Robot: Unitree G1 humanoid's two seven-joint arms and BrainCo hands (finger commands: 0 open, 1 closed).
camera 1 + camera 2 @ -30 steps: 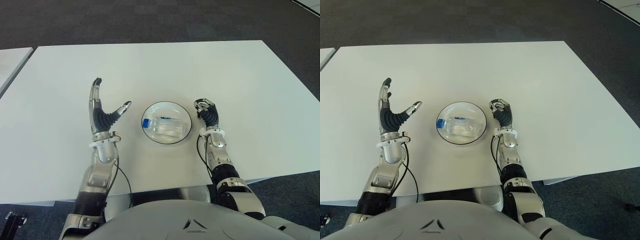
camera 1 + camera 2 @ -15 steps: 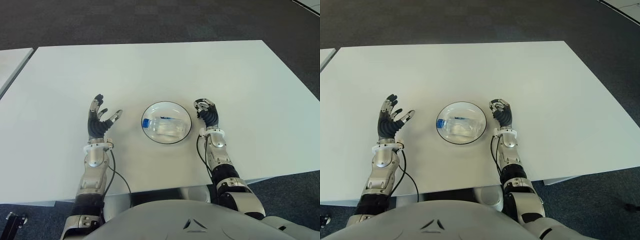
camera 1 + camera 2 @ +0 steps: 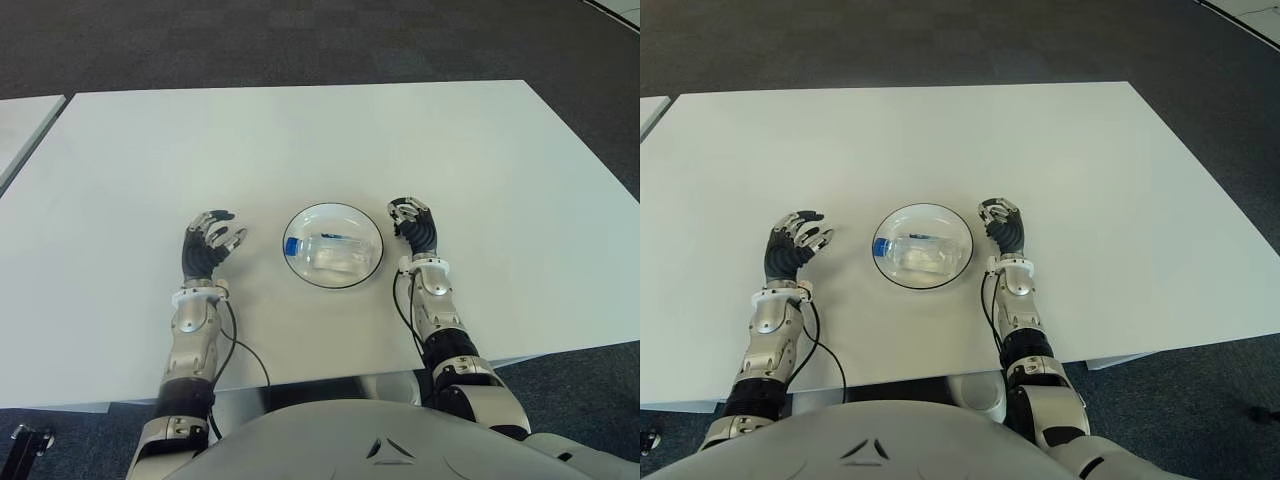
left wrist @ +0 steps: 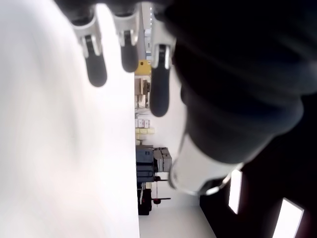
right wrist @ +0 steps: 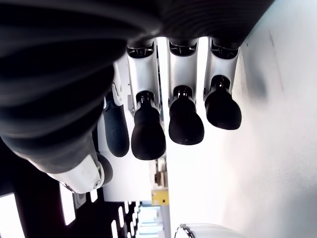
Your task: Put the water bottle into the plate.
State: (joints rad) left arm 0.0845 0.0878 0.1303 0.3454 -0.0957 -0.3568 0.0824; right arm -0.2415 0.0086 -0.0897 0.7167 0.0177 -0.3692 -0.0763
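A clear water bottle (image 3: 336,252) with a blue cap lies on its side inside the round white plate (image 3: 333,208) at the middle of the white table (image 3: 300,130). My left hand (image 3: 212,240) shows low over the table, a short way left of the plate and apart from it. Its fingers (image 4: 96,74) are loosely bent and hold nothing. My right hand (image 3: 410,218) shows just right of the plate's rim, its fingers (image 5: 185,124) relaxed in a loose curl around nothing.
The table's front edge runs beneath my arms. A second white table (image 3: 20,120) shows at the far left, and dark carpet (image 3: 300,40) lies beyond the far edge.
My left hand has come down from a raised, wide-spread pose to a low one with bent fingers, left of the plate. The bottle, plate and right hand have not moved.
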